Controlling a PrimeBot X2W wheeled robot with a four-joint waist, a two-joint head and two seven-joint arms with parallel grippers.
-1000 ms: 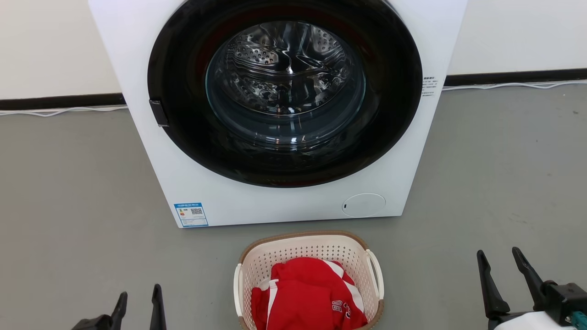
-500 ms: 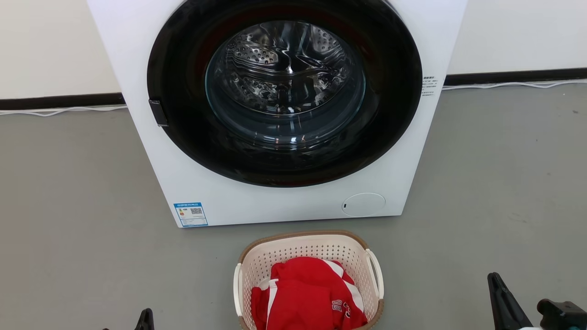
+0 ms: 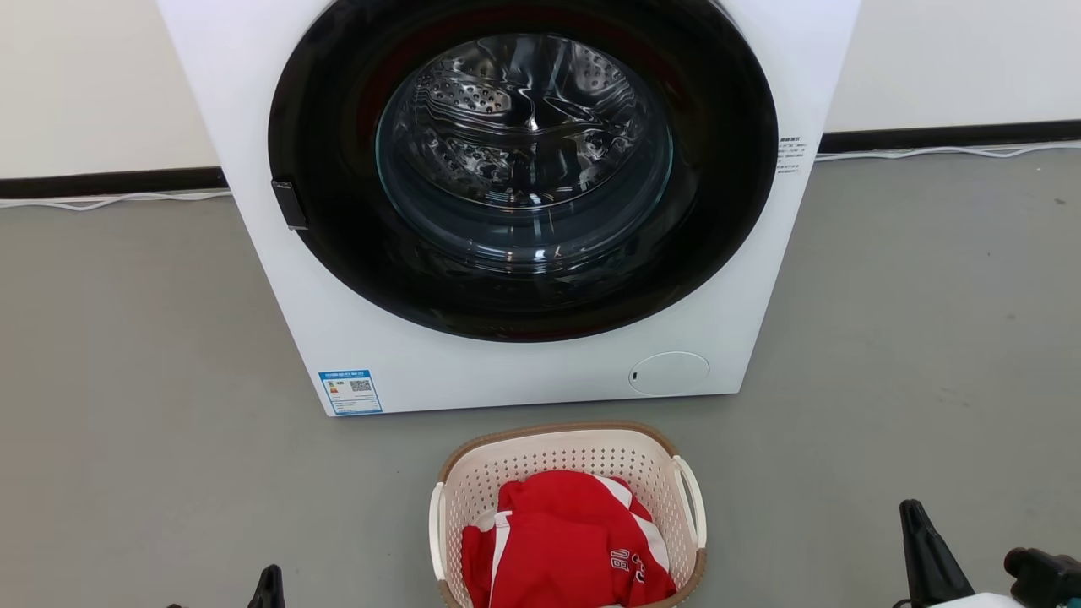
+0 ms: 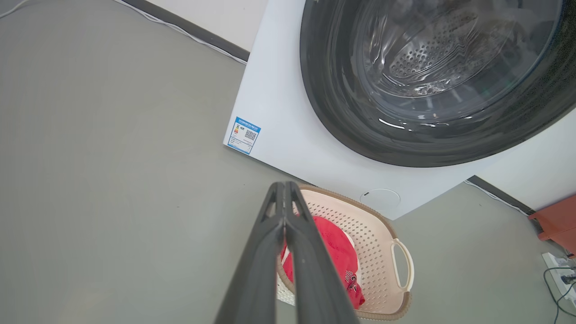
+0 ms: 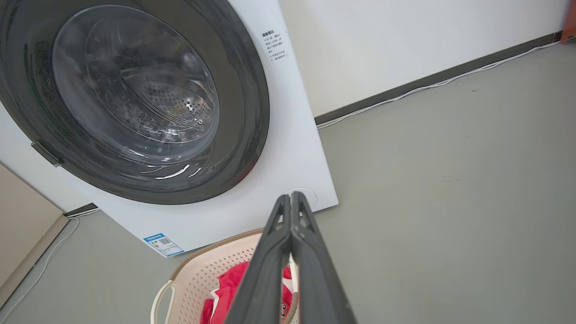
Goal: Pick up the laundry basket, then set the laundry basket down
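Left gripper (image 4: 284, 185) and right gripper (image 5: 291, 194) are both hanging with fingers pressed together, gripping nothing.
So the laundry basket (image 3: 557, 460) is sitting on the smooth grey floor (image 3: 152, 380) just in front of the white washing machine (image 3: 524, 384), a thin strip of floor showing between them, with a red garment (image 3: 566, 540) lying inside and a white loop handle sticking out each side. Grippers are sitting one each side of the basket, well apart from those handles. Wide stretches of floor are opening out left and right, while the machine's front is closing off the far side. Behind it a pale wall (image 3: 84, 84) is running along with a dark baseboard (image 3: 110, 183) and a thin cable (image 3: 110, 203) lying at its foot.
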